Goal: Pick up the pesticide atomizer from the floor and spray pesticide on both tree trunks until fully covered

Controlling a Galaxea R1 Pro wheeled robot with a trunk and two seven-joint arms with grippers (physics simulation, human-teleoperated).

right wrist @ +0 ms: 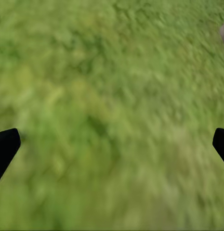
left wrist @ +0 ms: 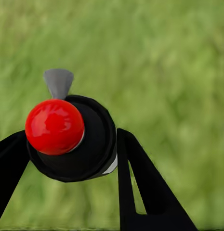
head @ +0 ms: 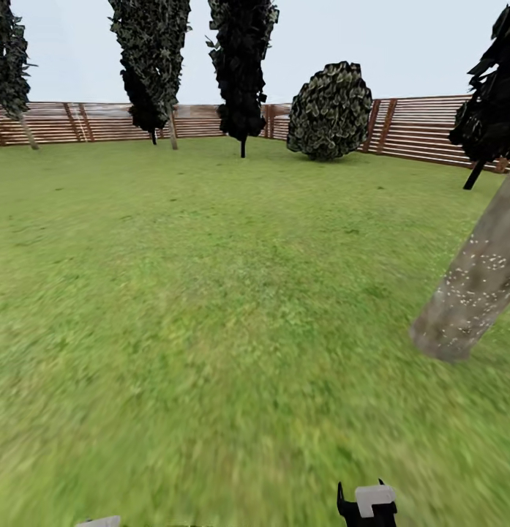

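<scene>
Lawn (head: 211, 307) open — tree trunk (head: 470, 285) at right edge.

No writing, label, brand, number or sign can be read on anything in these pictures.

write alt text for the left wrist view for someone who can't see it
The left gripper holds the pesticide atomizer, a black bottle with a round red top and a small grey nozzle, clamped between its two black fingers. Behind it lies blurred green lawn.
</scene>
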